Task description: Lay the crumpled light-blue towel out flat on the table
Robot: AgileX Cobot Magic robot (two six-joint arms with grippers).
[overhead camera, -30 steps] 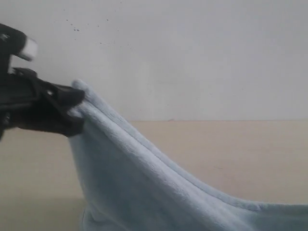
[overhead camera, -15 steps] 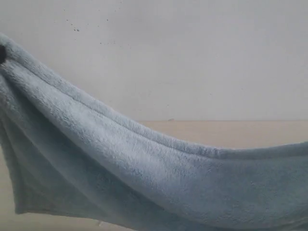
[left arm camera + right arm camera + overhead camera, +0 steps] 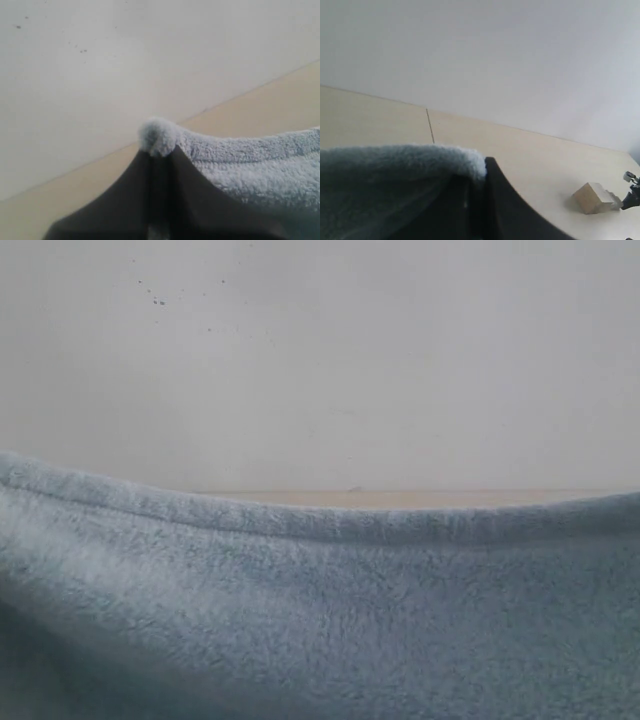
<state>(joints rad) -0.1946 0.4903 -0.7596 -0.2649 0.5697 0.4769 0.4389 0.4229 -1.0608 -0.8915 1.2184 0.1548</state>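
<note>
Towel (image 3: 320,620): raised in front of the exterior camera, it fills the lower half of that view from edge to edge. Its top hem runs almost level and sags slightly toward the middle. The pile is pale blue and fluffy. The lower edge is out of sight, so I cannot tell whether any of it touches the table (image 3: 530,160).

Left gripper (image 3: 159,160): the jaws are pressed together on one corner of the towel. A small tuft of cloth pokes out past the dark fingertips. From that pinch the hem stretches away to one side, taut.

Right gripper (image 3: 476,182): the jaws are likewise pinched tight, with the towel's edge caught between the two dark fingers. The cloth hangs from the grip in shadow.

Table: pale beige and matte, it shows behind the towel only as a thin strip in the exterior view. The right wrist view shows more of it, with a fine seam (image 3: 430,127) crossing the surface.

Surroundings: a plain off-white wall (image 3: 320,360) stands behind the table. A small wooden block (image 3: 592,197) sits on the table, well apart from the towel.
</note>
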